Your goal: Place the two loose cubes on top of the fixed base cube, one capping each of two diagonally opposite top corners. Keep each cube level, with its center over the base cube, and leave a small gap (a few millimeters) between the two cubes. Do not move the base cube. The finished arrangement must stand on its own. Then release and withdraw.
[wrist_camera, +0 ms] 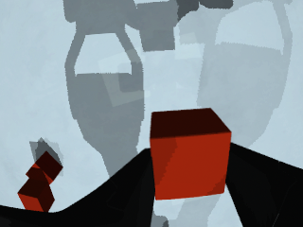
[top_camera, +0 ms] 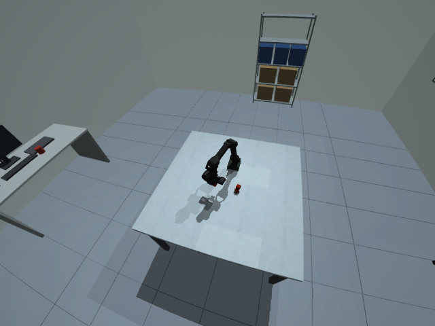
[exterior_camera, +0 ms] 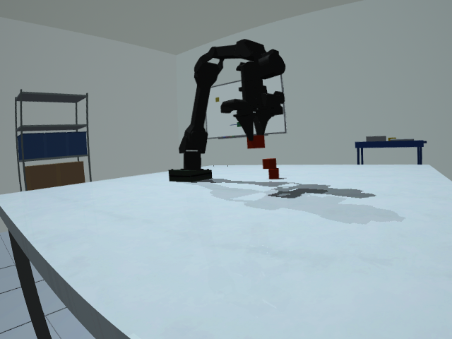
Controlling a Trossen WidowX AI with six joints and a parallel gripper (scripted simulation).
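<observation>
My gripper is shut on a red cube and holds it level, well above the white table. In the top view the gripper hangs left of the stack. A second red cube sits on one corner of the red base cube, offset to one side. This stack stands apart from the held cube, at the lower left of the wrist view. The held cube is higher than the top of the stack.
The arm's base stands on the table behind the stack. Off the table are a shelf rack, a desk with a monitor, a blue side table and a whiteboard on the wall.
</observation>
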